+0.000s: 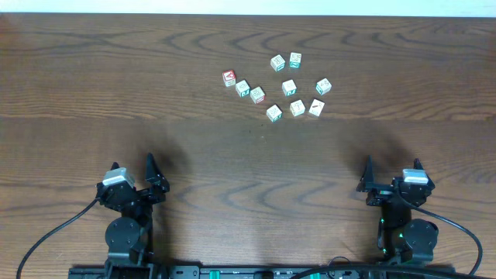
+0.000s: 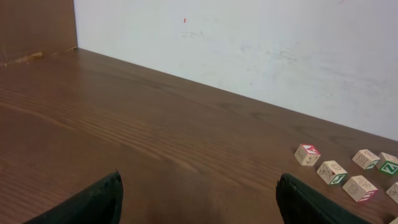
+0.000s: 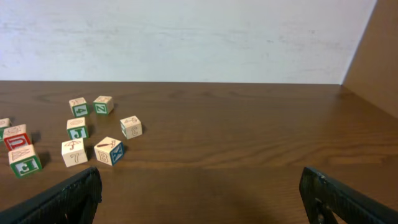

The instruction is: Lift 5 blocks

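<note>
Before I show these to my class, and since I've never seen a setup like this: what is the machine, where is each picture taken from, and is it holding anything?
These are two robot arms at a wooden table. The overhead picture looks straight down: the left tool and the right tool sit near the bottom edge. The other two pictures come from cameras on each wrist, so the dark shapes at their bottom corners are that arm's own fingers. Ten small wooden alphabet blocks lie scattered toward the far side of the table. Both tools are open and hold nothing; no block is touched.

Brown wooden table [image 1: 155,93], white wall [image 2: 249,43]
</note>
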Motion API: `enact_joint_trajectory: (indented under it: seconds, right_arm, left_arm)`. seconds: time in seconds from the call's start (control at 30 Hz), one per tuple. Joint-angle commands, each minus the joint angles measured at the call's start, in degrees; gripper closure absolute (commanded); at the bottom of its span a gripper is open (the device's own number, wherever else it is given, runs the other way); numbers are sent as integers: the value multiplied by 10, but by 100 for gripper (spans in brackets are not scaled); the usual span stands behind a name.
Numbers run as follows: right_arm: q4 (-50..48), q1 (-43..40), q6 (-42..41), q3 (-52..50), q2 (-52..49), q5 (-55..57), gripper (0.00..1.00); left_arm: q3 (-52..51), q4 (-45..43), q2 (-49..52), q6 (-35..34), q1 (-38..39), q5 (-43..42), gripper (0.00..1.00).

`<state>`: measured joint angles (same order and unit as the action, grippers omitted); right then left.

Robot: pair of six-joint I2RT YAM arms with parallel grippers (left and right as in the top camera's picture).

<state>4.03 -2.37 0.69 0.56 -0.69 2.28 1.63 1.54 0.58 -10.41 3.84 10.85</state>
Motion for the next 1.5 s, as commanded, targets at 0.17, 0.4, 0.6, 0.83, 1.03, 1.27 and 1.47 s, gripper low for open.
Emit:
enact_joint_trajectory:
  seconds: [0.17,0.4,0.6,0.83,1.03,1.27,1.47]
  right_arm:
    - [0,-3,7,-2,3,-4,1]
    - [1,-3,7,-2,3,-4,1]
    - [1,-3,7,-2,3,-4,1]
    - [1,-3,7,-2,3,-4,1]
    - [1,-3,7,-2,3,-5,1]
    - [1,-3,7,-2,3,-5,1]
    - [-8,-3,27,-2,3,31,1]
  left_arm:
    - [-13,19,-3,10,-3,3,21]
    - [-13,19,-3,10,-3,3,21]
    - [-13,19,-3,10,-3,3,21]
    - [-13,19,-3,10,-3,3,21]
    - [-13,19,-3,10,-3,3,21]
    - [-13,19,-3,10,-3,3,21]
    - [-13,19,-3,10,-3,3,21]
